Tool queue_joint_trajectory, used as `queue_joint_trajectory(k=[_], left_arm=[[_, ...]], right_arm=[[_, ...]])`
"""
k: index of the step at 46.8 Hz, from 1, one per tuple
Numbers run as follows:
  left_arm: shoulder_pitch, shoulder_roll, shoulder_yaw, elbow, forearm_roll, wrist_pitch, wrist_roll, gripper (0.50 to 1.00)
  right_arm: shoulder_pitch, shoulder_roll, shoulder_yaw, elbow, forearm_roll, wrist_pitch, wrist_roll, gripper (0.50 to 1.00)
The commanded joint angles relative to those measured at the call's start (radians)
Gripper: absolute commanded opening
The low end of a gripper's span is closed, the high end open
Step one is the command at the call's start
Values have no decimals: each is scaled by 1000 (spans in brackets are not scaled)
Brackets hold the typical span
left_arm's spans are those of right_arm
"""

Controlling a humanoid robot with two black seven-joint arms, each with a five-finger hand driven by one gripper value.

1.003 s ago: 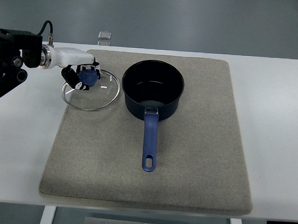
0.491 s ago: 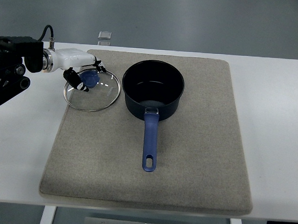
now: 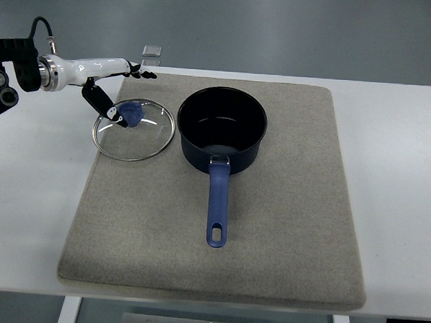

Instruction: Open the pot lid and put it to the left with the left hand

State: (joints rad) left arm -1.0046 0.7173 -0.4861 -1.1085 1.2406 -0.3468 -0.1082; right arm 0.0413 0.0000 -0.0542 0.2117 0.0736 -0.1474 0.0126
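Table fills most of the frame, white and bare at its edges, and on it the grey mat carries everything that matters. Taking the pot as the landmark: it sits open on the far half of the mat, dark inside, its blue handle running straight toward the near edge. Nothing covers it.

Just left of the pot, close beside its wall though I cannot tell if the rims touch, the glass lid lies flat on the mat with its blue knob pointing up. A second ago the left hand was wrapped over that knob; half a second ago it was still closed there; now it has lifted clear, up and away to the far left of the pot, with its fingers spread and nothing in them. One dark finger hangs down toward the knob, close to it, but the rest of the hand is above and beyond the lid's rim. The lid has barely shifted between these moments, so it was set down, not dropped.

That reads as release done and retreat under way: the pot is uncovered, the lid rests to its left, and the task looks essentially finished. The right arm does not show. A small grey object sits beyond the pot, past the mat's far-left corner, untouched.
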Motion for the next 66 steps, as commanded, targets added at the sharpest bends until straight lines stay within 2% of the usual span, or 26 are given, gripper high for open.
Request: queue_joint_trajectory(k=[1, 6, 29, 35, 41, 46, 58, 66], left_arm=[[-2, 28, 1, 22, -211, 2, 1, 990], [-3, 30, 3, 73, -387, 5, 1, 990], [26, -29, -12, 343, -845, 15, -1, 992], [38, -25, -14, 349, -934, -32, 1, 990], [69, -19, -72, 355, -971, -182, 4, 990], [106, -27, -152, 365, -994, -261, 7, 990], [113, -65, -166, 450, -1083, -264, 41, 990], [112, -68, -172, 461, -1087, -264, 39, 990]], right_arm=[[0, 0, -1, 0, 0, 0, 0, 915], [0, 0, -1, 0, 0, -1, 0, 915], [0, 0, -1, 0, 0, -1, 0, 915], [0, 0, -1, 0, 0, -1, 0, 915], [-1, 0, -1, 0, 0, -1, 0, 915], [0, 0, -1, 0, 0, 0, 0, 915], [0, 0, -1, 0, 0, 0, 0, 915], [0, 0, -1, 0, 0, 0, 0, 915]])
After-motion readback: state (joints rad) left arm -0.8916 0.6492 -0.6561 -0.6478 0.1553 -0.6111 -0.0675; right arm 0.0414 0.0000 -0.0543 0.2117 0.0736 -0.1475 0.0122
